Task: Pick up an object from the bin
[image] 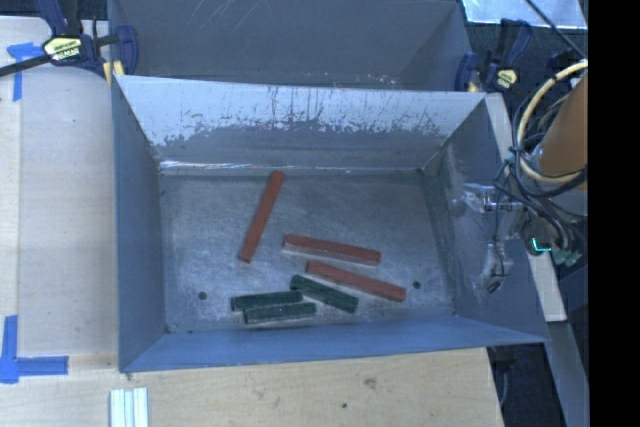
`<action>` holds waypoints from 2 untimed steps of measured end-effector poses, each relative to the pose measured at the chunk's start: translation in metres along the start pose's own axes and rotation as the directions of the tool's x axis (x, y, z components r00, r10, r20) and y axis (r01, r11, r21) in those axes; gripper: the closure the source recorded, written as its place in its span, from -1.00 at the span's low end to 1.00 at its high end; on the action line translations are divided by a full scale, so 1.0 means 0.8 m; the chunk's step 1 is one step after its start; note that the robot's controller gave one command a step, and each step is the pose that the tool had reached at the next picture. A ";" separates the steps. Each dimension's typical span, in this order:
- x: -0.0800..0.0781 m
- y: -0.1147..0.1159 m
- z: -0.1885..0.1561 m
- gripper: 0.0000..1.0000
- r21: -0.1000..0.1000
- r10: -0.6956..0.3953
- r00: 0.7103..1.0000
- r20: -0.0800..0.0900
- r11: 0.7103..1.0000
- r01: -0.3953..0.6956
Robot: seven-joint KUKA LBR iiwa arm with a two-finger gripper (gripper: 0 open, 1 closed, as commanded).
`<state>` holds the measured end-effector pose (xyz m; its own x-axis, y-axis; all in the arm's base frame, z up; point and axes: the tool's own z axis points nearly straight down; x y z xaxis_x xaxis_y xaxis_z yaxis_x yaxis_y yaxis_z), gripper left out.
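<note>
My gripper (494,260) hangs at the bin's right side, above the sloping right wall and away from the loose things. Nearest to it lies a red-brown bar (356,281) on the bin floor, slanting down to the right. Just above that one a second red-brown bar (331,249) lies almost level. A dark green bar (325,294) rests just below the first bar's upper end, slanting the same way.
A third red-brown bar (261,216) lies steeply tilted at the floor's left middle. Two more dark green bars (268,305) lie side by side near the front left. The arm with its cables stands outside the bin's right rim.
</note>
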<state>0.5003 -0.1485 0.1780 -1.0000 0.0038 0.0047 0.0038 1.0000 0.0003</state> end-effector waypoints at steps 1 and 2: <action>-0.011 0.065 0.140 -1.00 -0.002 -0.127 0.992 0.001 0.992 0.127; -0.016 0.130 0.126 -1.00 -0.001 -0.166 0.986 0.006 0.986 0.166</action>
<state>0.5130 -0.0441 0.0774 -0.9868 -0.1618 -0.0013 -0.1618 0.9868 0.0023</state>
